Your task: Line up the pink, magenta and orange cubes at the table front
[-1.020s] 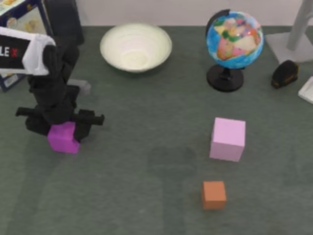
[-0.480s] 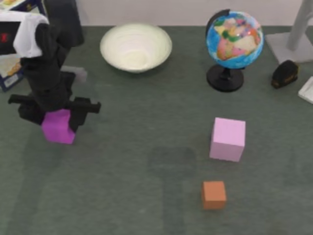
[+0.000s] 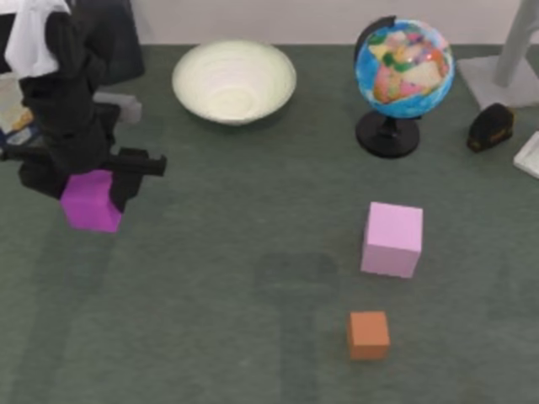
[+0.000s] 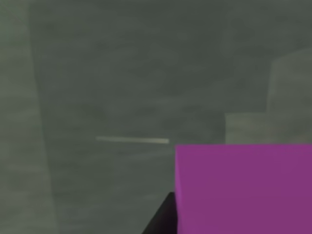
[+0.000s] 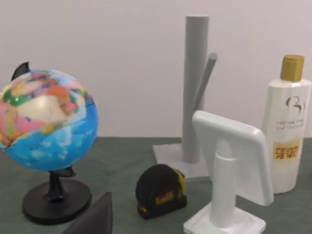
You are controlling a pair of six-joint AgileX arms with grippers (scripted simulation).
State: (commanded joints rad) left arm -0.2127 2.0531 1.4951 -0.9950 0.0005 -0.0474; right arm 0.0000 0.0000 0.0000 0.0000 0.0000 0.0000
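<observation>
Nearest the table [image 3: 253,353] front sits the orange cube [image 3: 368,334], right of centre. Just behind it, apart from it, stands the pink cube [image 3: 392,238]. Farther back on the left side, the left gripper [image 3: 88,181] is clamped on the magenta cube [image 3: 90,200], which the left wrist view shows above the table surface [image 4: 243,187]. Toward the rear lie a cream bowl [image 3: 234,82], a globe [image 3: 402,69] on a black stand, and a black tape measure [image 3: 491,127]. The right wrist view shows a white stand [image 5: 229,180] and a bottle [image 5: 287,131] behind; whether the right gripper [image 5: 95,217] is open cannot be told.
</observation>
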